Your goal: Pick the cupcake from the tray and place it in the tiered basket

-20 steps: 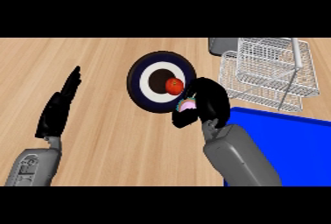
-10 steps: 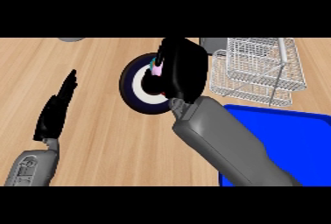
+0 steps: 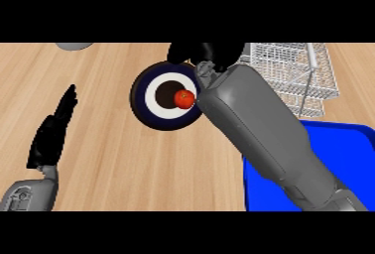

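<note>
In your view: one plate, one red fruit, one basket, one tray, one grey object, two hands.

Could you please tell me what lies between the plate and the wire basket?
In the head view, the right forearm crosses that stretch, overlapping the right edge of the plate and passing beside the basket; the right hand shows at its upper end.

Lies on a wooden counter: round dark blue plate with white ring. Carries a red fruit right of centre. Shows a grey object top left, cut off.
</note>
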Controlling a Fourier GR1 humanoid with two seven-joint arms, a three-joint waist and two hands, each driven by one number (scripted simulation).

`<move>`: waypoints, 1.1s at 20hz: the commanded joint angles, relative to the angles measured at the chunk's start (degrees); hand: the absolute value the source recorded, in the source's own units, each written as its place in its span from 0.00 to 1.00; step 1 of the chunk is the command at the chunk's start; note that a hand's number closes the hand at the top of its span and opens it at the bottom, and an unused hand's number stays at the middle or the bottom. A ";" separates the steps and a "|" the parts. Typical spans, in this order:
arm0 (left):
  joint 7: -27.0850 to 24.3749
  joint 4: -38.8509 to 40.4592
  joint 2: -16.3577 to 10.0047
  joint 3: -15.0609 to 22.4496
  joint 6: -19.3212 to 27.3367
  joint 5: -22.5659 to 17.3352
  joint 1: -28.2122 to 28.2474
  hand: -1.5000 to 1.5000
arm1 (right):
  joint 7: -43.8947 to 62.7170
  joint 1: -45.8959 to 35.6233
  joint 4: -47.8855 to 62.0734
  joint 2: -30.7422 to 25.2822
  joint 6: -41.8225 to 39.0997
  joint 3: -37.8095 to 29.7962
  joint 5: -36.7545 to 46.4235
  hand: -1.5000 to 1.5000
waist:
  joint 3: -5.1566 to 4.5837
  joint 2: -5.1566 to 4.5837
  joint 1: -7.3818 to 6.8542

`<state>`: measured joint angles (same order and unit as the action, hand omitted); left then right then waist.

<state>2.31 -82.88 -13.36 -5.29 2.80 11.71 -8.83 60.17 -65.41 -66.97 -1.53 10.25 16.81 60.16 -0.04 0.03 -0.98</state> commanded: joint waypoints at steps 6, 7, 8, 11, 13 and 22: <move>1.67 -0.57 0.39 -0.08 -0.19 0.41 -1.06 0.50 | -9.05 -2.96 7.86 -5.19 -3.51 -7.91 -2.81 1.00 | 0.03 -0.12 0.40; 2.11 -0.97 -0.64 -0.68 -1.66 -0.49 -0.81 0.50 | -9.43 -0.43 7.48 -5.11 -2.42 -6.02 -0.74 1.00 | 0.03 -0.08 0.49; 2.81 -1.10 -1.06 -1.37 -1.39 -0.83 -2.96 0.50 | -9.45 -4.32 11.93 -6.84 -4.61 -6.41 0.02 1.00 | 0.01 -0.22 0.14; 4.30 -3.91 0.13 0.65 -0.53 0.88 -0.61 0.50 | -9.90 -6.07 15.28 -11.27 -7.04 -6.43 2.83 1.00 | 0.02 -0.14 -0.18; 1.60 0.01 -0.55 -1.09 -0.87 -0.09 -2.22 0.50 | -10.25 -3.92 18.57 -11.91 -6.10 -4.36 5.96 1.00 | -0.03 -0.44 0.20; 4.60 -5.00 1.28 0.67 -0.92 0.79 1.81 0.50 | -17.57 -2.79 19.30 -17.48 -8.52 -8.55 6.08 1.00 | 0.04 -0.04 0.37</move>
<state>4.63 -85.25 -13.12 -5.75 1.83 11.98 -8.29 44.84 -67.22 -48.38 -18.17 3.82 9.99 66.50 0.00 -0.11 -0.55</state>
